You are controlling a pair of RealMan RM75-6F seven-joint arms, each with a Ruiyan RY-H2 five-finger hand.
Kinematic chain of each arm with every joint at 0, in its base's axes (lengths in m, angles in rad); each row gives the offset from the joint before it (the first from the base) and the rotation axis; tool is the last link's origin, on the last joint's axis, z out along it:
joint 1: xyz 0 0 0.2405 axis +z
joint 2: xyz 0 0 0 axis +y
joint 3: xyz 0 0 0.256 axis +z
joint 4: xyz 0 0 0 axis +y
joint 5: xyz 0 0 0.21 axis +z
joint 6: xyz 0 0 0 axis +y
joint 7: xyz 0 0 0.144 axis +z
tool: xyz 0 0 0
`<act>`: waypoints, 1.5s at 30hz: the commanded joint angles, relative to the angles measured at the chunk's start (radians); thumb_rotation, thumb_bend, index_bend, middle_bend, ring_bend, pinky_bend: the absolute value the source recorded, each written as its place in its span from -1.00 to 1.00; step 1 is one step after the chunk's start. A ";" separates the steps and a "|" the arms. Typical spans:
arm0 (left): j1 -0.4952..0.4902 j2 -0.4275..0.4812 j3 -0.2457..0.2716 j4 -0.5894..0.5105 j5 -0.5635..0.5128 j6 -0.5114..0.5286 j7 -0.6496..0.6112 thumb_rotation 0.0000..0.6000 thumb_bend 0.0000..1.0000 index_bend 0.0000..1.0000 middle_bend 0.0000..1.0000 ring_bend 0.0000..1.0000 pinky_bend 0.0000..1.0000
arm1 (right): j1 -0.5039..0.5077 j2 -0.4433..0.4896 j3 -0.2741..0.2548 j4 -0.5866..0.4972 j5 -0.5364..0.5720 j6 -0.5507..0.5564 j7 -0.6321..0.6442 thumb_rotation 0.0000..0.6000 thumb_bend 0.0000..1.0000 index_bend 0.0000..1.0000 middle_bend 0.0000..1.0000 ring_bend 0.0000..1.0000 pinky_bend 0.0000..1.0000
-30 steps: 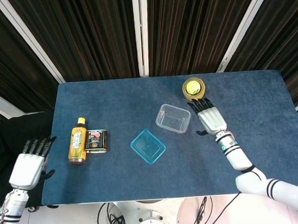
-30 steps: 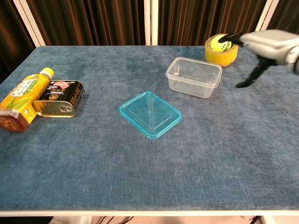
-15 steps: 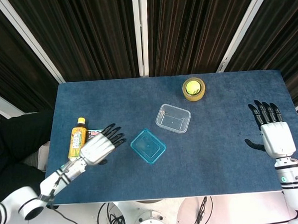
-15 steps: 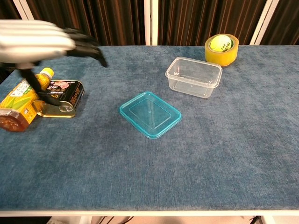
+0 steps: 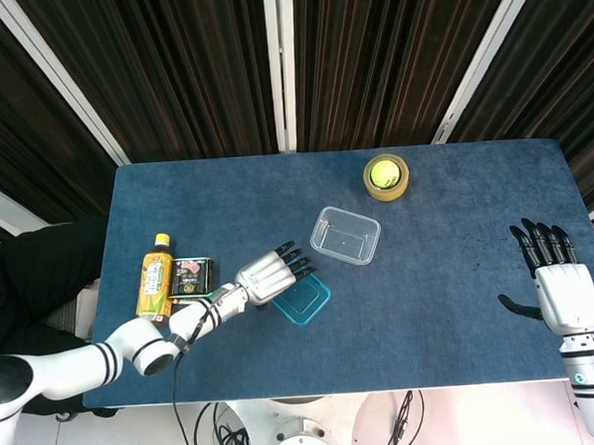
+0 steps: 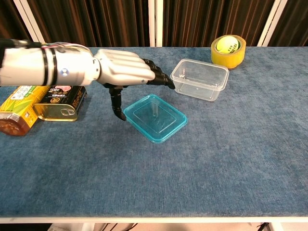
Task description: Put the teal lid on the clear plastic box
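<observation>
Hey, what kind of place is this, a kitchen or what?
Likely a robot test setup, not a kitchen: a blue cloth-covered table, dark curtains behind, and unrelated items like a tape roll and tin can.

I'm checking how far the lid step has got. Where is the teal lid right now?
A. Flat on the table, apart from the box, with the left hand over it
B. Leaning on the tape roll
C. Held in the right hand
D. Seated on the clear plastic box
A: the teal lid lies flat on the table near the clear plastic box without touching it, and the left hand reaches over its edge, fingers extended.
</observation>
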 commanded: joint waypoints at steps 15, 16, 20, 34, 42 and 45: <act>-0.130 -0.081 0.040 0.105 -0.188 -0.111 0.056 1.00 -0.84 -0.94 -0.94 -1.00 -0.99 | -0.032 -0.007 0.011 0.023 0.032 -0.012 0.036 1.00 -0.92 -1.00 -1.00 -1.00 -1.00; -0.138 -0.083 0.043 0.107 -0.205 -0.116 0.061 1.00 -0.84 -0.94 -0.94 -1.00 -0.99 | -0.034 -0.006 0.012 0.024 0.032 -0.011 0.038 1.00 -0.92 -1.00 -1.00 -1.00 -1.00; -0.158 -0.088 0.062 0.112 -0.259 -0.122 0.084 1.00 -0.84 -0.93 -0.94 -1.00 -0.99 | -0.041 -0.006 0.014 0.027 0.034 -0.009 0.047 1.00 -0.92 -1.00 -1.00 -1.00 -1.00; -0.190 -0.110 0.125 0.115 -0.371 -0.052 0.140 1.00 -0.62 -0.51 -0.60 -0.87 -0.83 | -0.053 -0.011 0.018 0.043 0.033 -0.020 0.070 1.00 -0.93 -1.00 -1.00 -1.00 -1.00; -0.162 -0.102 0.143 0.068 -0.351 0.067 0.170 1.00 -0.59 -0.30 -0.38 -0.65 -0.67 | -0.060 -0.013 0.018 0.043 0.024 -0.016 0.076 1.00 -0.93 -1.00 -1.00 -1.00 -1.00; -0.148 -0.071 0.147 0.017 -0.346 0.109 0.186 1.00 -0.59 -0.29 -0.35 -0.63 -0.66 | -0.066 -0.012 0.018 0.041 0.019 -0.009 0.079 1.00 -0.93 -1.00 -1.00 -1.00 -1.00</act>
